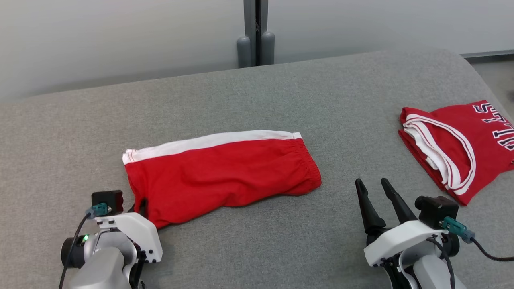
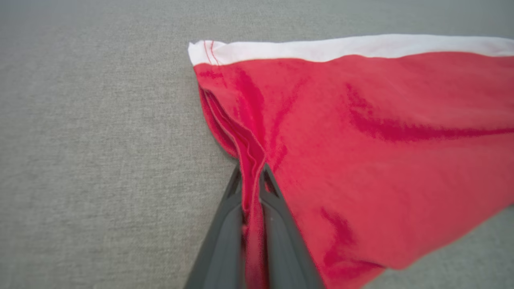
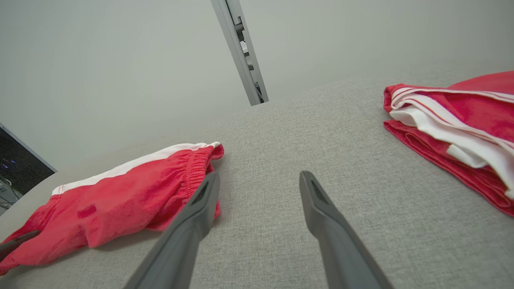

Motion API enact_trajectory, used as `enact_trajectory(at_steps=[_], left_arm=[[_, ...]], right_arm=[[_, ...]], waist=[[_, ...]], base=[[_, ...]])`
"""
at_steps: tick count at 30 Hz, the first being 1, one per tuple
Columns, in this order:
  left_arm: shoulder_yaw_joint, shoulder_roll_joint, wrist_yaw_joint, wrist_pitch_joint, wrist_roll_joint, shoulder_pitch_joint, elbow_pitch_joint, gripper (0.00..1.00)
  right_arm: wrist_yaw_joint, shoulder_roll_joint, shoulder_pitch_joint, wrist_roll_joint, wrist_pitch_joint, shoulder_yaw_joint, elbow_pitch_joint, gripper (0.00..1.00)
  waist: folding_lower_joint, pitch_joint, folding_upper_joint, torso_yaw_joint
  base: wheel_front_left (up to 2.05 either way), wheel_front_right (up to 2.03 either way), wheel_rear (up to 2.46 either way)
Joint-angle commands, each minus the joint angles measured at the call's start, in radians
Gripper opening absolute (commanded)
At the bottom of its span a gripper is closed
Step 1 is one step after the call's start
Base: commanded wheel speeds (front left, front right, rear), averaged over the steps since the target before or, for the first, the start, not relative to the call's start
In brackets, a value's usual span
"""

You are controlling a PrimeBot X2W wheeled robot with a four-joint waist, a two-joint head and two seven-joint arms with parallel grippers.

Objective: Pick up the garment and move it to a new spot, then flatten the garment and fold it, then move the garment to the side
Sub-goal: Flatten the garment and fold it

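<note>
Head view: red shorts [image 1: 221,172] lie on their side in the middle of the grey padded top [image 1: 281,100]. The white stripe [image 1: 209,141] runs along the far edge & the stretchy waistband [image 1: 309,160] points to the robot's right. The cloth has a few soft wrinkles but lies mostly flat, down on the top, not lifted.

Left wrist view: the left gripper [image 2: 252,172] is pinched tight on the leg-hole edge at the shorts' left end, w/ a bunched strip of red cloth squeezed btw its two fingers.

The right gripper [image 1: 372,182] has its fingers spread wide & nothing in them. It sits near the waistband end, apart from the cloth, w/ bare grey top under it.

Further right, well apart from the shorts, is a red jersey [image 1: 453,140] w/ white trim & letters, folded up. Prob. a piece put aside, but that's a guess. Behind it all are a pale wall & a grey post [image 1: 255,32].

How far along, I think: well along. The shorts are laid out & doubled leg on leg, w/ the leg end grabbed. Left to do: smooth the shorts flat, finish folding, then slide to the side. The right gripper likely needs to take the waistband end so the cloth lifts evenly.
</note>
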Motion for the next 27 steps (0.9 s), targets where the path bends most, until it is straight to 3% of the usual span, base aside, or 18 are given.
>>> enact_trajectory(at_steps=[1,2,3,4,11,15,23,27], left_arm=[[0.009,0.002,0.015,-0.012,-0.009,0.031,-0.008,0.0],[0.013,0.002,0.025,-0.02,-0.009,0.043,-0.019,0.0],[0.014,0.004,0.035,-0.021,-0.002,0.052,-0.032,0.42],[0.021,0.003,0.044,-0.025,-0.003,0.064,-0.047,1.0],[0.081,0.036,0.136,-0.027,0.088,0.157,-0.316,1.0],[0.126,0.04,0.156,-0.027,0.153,0.236,-0.452,1.0],[0.197,0.016,0.131,-0.027,0.233,0.337,-0.556,1.0],[0.222,0.0,0.104,-0.027,0.265,0.352,-0.554,1.0]], right_arm=[[0.0,-0.007,0.014,-0.01,0.0,0.003,0.003,1.0],[0.0,-0.006,0.018,-0.008,0.0,0.005,0.003,1.0],[0.0,-0.006,0.022,-0.004,0.0,0.004,0.005,1.0],[0.0,-0.006,0.024,-0.007,0.0,0.005,0.005,1.0],[0.0,-0.006,-0.013,-0.003,0.0,0.024,0.015,1.0],[0.0,-0.007,-0.042,0.023,0.0,0.035,0.046,1.0],[0.0,-0.007,-0.147,0.027,0.0,0.028,0.155,1.0],[0.0,-0.007,-0.183,-0.01,0.0,0.011,0.279,1.0]], waist=[[0.0,-0.031,0.0,0.023],[0.0,-0.033,0.0,0.027],[0.0,-0.035,0.0,0.032],[0.0,-0.035,0.0,0.038],[0.0,-0.012,0.0,0.097],[0.0,-0.002,0.0,0.134],[0.0,0.023,0.0,0.198],[0.0,0.031,0.0,0.225]], base=[[0.0,0.0,0.0],[0.0,0.0,0.0],[0.0,0.0,0.0],[0.0,0.0,0.0],[0.0,0.0,0.0],[0.0,0.0,0.0],[0.0,0.0,0.0],[0.0,0.0,0.0]])
